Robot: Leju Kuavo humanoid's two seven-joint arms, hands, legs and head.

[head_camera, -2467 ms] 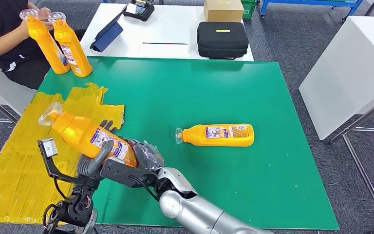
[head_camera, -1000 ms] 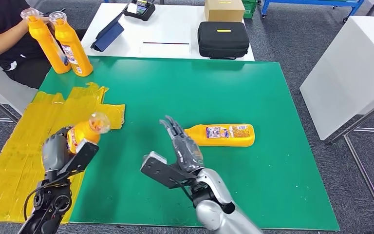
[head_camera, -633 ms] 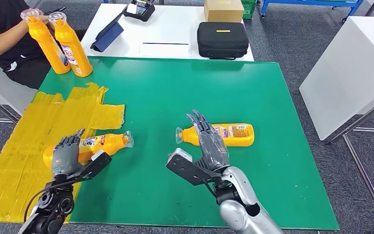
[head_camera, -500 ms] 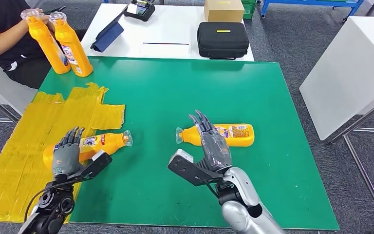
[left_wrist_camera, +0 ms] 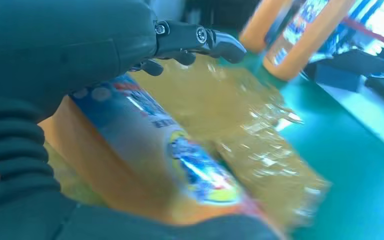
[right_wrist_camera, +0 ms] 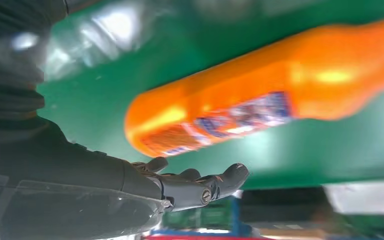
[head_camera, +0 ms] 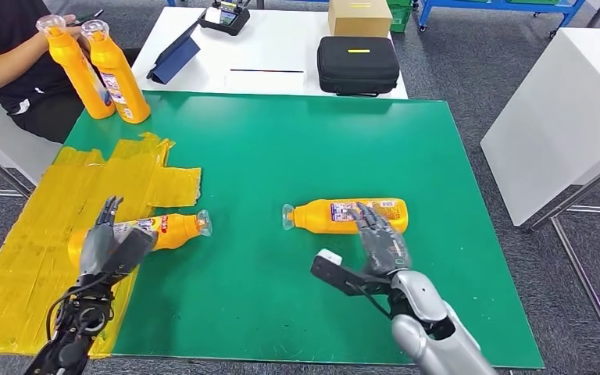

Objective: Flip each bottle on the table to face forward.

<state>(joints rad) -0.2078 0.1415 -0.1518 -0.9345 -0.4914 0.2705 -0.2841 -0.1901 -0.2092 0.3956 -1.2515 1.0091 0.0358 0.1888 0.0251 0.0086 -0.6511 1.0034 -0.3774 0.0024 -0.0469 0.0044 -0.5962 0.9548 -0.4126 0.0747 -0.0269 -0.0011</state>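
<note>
My left hand (head_camera: 108,242) hovered with fingers spread and empty over the base of a bottle (head_camera: 152,231) lying on the yellow sheet (head_camera: 39,226) near the table's (head_camera: 281,148) left edge. My right hand (head_camera: 380,241), also released, sat beside a second bottle (head_camera: 348,216) lying mid-table. Two more bottles (head_camera: 101,70) stood at the far left corner, in front of a person's hands (head_camera: 66,22).

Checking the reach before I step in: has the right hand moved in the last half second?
Yes. The right hand has slid from the neck of the lying bottle toward its base, along its near side.
</note>
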